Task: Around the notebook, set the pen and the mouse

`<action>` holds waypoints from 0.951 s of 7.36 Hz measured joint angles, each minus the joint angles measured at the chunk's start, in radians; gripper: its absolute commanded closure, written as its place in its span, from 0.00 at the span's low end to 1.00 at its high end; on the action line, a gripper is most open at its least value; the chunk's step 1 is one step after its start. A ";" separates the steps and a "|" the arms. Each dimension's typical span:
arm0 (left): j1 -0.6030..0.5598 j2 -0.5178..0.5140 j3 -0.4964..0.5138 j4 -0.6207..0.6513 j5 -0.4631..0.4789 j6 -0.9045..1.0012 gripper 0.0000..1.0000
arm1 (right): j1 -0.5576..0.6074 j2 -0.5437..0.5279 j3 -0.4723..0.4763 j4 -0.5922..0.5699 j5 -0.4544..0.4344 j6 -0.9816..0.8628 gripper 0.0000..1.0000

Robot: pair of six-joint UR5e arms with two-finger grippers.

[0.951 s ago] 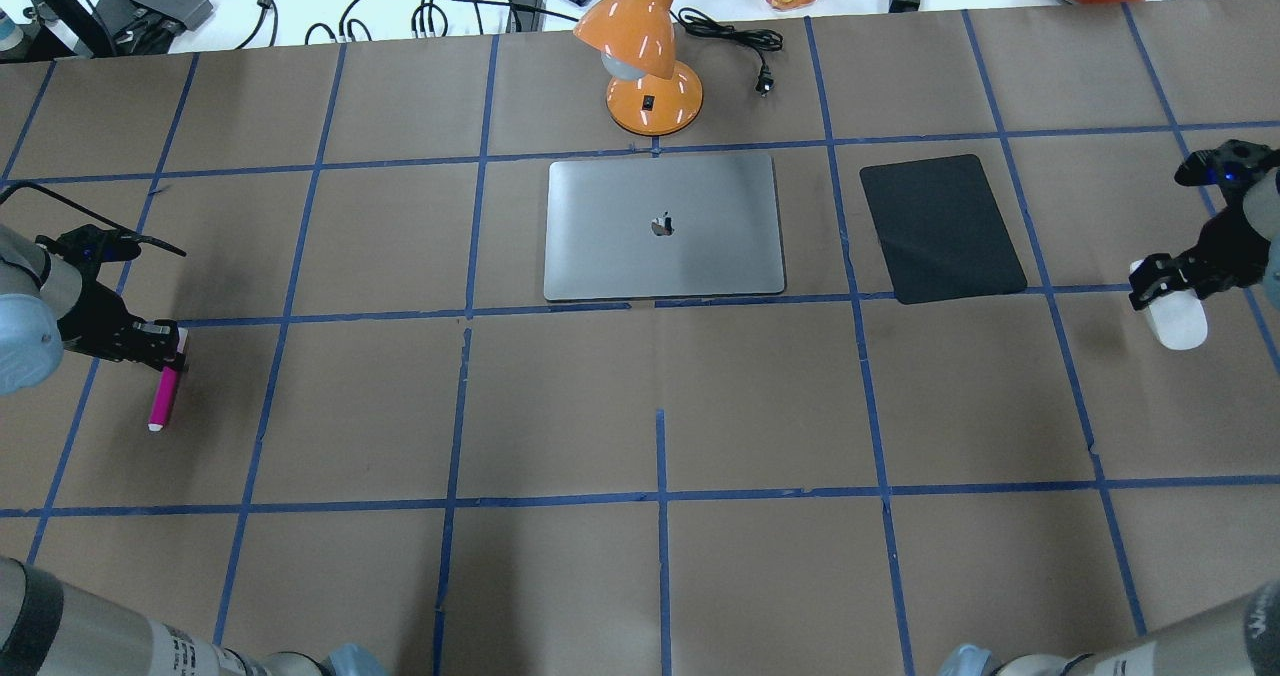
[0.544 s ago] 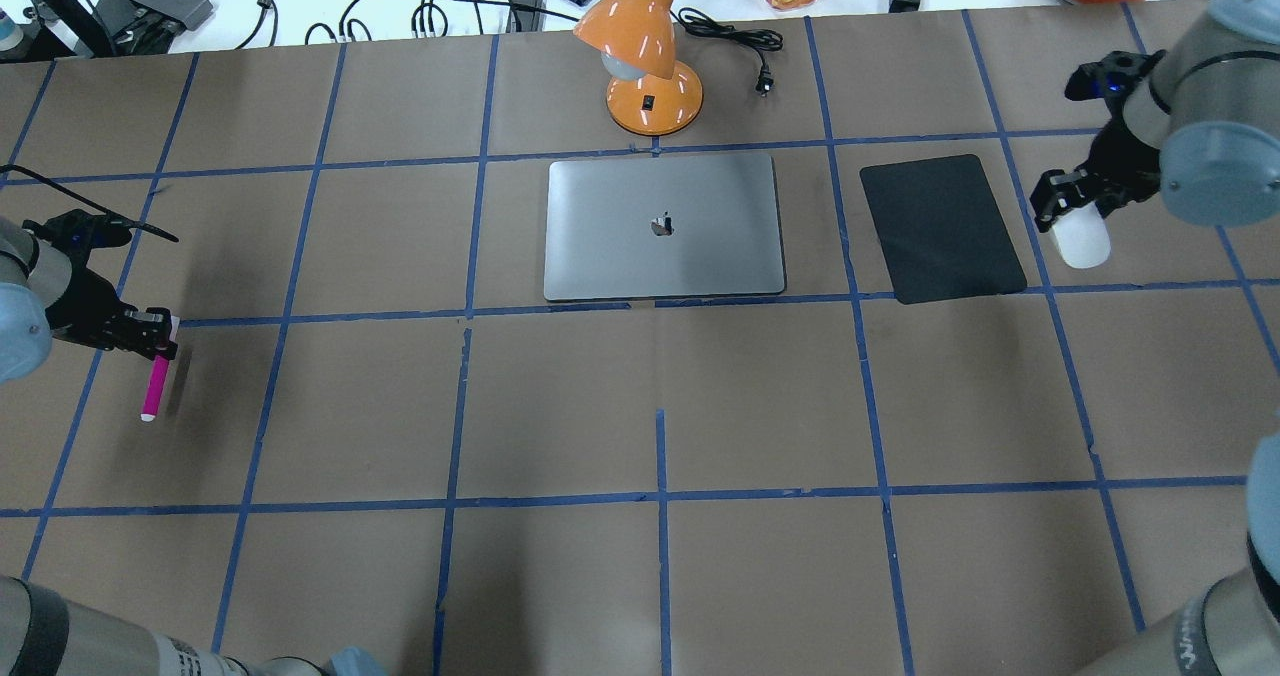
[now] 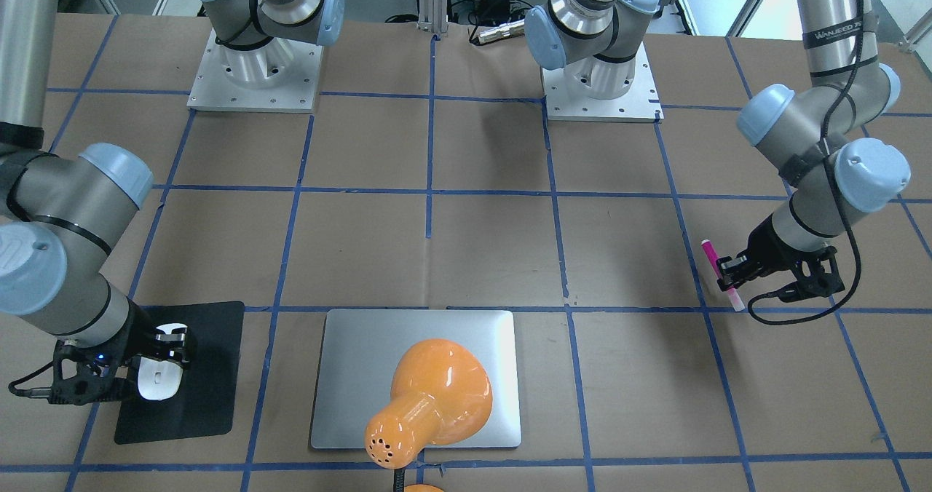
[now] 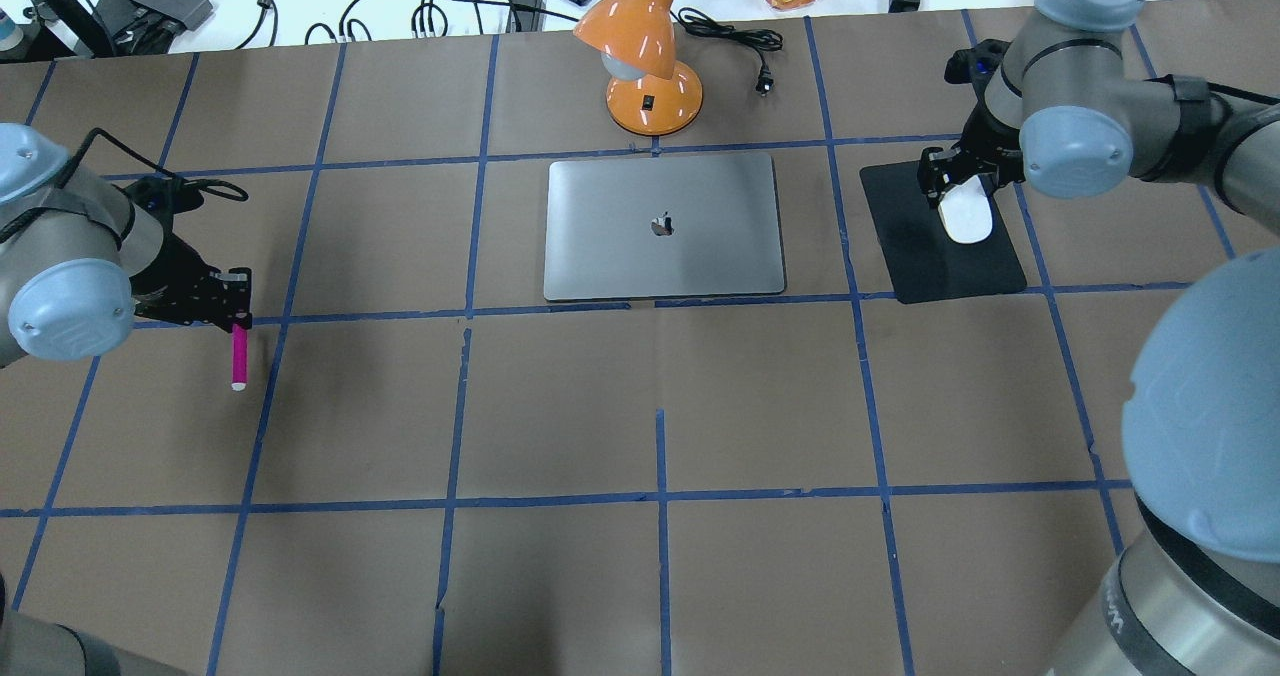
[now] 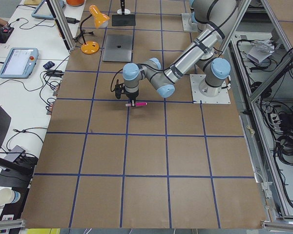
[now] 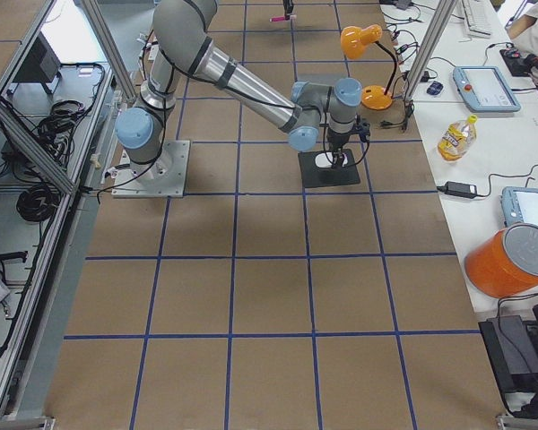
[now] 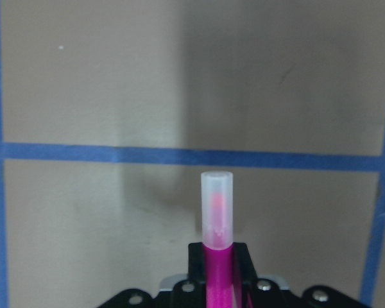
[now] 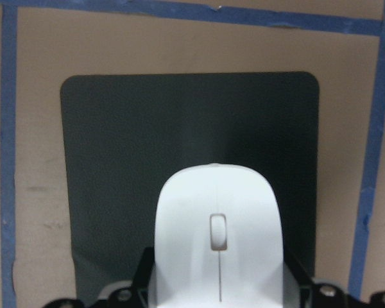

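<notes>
Front-facing view: left end effector (image 3: 728,274) clamped narrow on a short, thin magenta-pink pen (image 3: 710,253) with a whitish translucent cap. Right end effector (image 3: 164,340) closed on a small, glossy white oval mouse (image 3: 157,384), over a matte black rounded-corner mat (image 3: 211,375); contact with the mat cannot be told. Overhead view: the transport step appears in hand. The pen hangs at far left, well apart from the flat silver-grey metallic notebook (image 4: 620,246) at the middle of the brown-papered bench (image 4: 560,406); the mouse is right of the notebook. Next move likely calls for lowering and releasing the mouse, and carrying the pen rightward beside the notebook. Left wrist view: cap frosted, pink core inside. Right wrist view: mouse smooth, thin centre line, small scroll slot.
</notes>
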 measured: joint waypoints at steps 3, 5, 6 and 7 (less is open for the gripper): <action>-0.172 0.047 -0.038 0.005 -0.022 -0.417 1.00 | 0.009 0.031 0.001 -0.004 0.000 0.024 0.35; -0.340 0.062 -0.040 0.015 -0.017 -0.801 1.00 | 0.008 0.045 0.002 -0.016 -0.001 0.025 0.14; -0.417 0.057 -0.038 0.026 -0.013 -0.990 1.00 | 0.007 0.050 0.001 -0.021 -0.003 0.025 0.04; -0.480 0.045 -0.035 0.045 -0.012 -1.138 1.00 | 0.007 0.052 -0.002 -0.021 -0.007 0.026 0.01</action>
